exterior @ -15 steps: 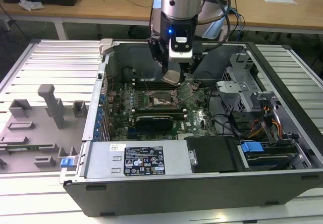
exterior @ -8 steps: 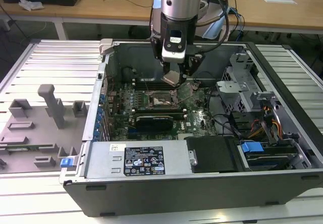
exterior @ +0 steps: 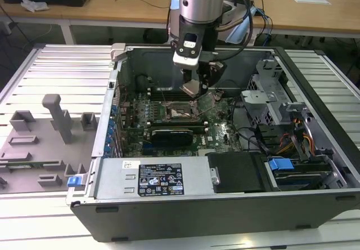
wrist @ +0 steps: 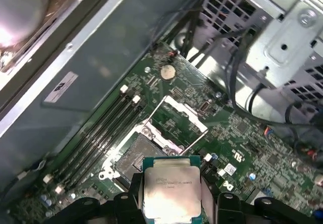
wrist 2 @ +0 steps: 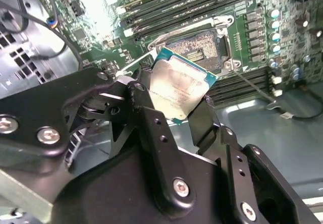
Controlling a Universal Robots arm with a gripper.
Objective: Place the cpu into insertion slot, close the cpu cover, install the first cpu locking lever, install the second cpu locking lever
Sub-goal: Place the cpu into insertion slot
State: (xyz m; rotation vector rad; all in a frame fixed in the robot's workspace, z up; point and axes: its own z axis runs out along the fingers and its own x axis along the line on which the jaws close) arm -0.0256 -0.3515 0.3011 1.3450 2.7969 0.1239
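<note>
The cpu (wrist: pixel 169 196) has its lower edge cut off in the first wrist view, and the finger pads cover its two side edges. The gripper (wrist: pixel 170 200) is closed to chip width, clamping the cpu. You have the chip above the open socket (wrist: pixel 135 156), apart from it. The cpu cover (wrist: pixel 186 114) is raised.

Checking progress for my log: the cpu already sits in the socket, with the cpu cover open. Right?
Not quite. In the second wrist view the gripper holds the cpu above the empty socket. The cpu cover is open, as the first wrist view shows.
</note>
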